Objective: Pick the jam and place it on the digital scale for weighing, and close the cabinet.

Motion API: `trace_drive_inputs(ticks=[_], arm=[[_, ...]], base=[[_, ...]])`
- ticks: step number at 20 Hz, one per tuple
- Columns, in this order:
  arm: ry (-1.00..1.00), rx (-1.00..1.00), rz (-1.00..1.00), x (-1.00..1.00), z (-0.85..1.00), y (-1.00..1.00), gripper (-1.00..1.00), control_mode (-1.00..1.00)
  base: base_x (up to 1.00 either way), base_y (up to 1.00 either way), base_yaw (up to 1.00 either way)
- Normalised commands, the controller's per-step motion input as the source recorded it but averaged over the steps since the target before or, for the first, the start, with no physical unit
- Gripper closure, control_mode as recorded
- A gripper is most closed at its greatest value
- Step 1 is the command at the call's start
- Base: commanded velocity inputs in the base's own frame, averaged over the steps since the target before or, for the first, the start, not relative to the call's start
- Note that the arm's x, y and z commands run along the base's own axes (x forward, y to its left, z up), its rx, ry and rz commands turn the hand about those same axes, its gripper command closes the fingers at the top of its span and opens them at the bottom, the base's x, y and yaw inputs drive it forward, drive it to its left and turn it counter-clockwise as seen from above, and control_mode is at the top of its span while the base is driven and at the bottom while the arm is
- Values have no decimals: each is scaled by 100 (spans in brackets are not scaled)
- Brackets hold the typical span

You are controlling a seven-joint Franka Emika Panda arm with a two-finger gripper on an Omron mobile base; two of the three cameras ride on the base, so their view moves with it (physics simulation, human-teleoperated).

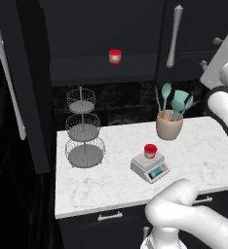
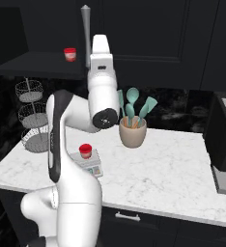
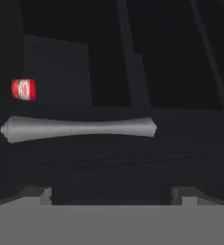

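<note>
Setting: a domestic kitchen. White marble-pattern counter (image 1: 199, 151) over black drawers (image 1: 111, 221), black wall cabinet (image 1: 194, 29) at upper frame. Utensil crock (image 1: 169, 127), three-tier wire basket stand (image 1: 83, 129), digital scale (image 1: 150, 167). Dark appliance (image 2: 223, 140) at right edge, possibly a coffee machine.

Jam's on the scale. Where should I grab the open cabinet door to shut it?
Take the cabinet door's bar handle at its slim middle, coming straight at its front with the open gripper. It is at the far left, away from the jaws, and flares at both ends.
</note>
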Motion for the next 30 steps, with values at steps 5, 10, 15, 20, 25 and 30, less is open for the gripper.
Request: trace_drive_inputs(ticks=[5, 10, 15, 20, 25, 30], arm=[[0, -11, 8, -100, 62, 33, -100, -100], [-12, -11, 9, -76, 30, 77, -100, -100], [-30, 6, 9, -33, -28, 100, -100, -100], [-6, 5, 6, -35, -15, 100, -100, -100], [-1, 2, 8, -7, -15, 92, -100, -100], [-3, 0, 8, 0, -31, 33, -100, -100]], base=[[0, 0, 0], [0, 0, 0], [0, 0, 0], [0, 0, 0], [0, 0, 0], [0, 0, 0]])
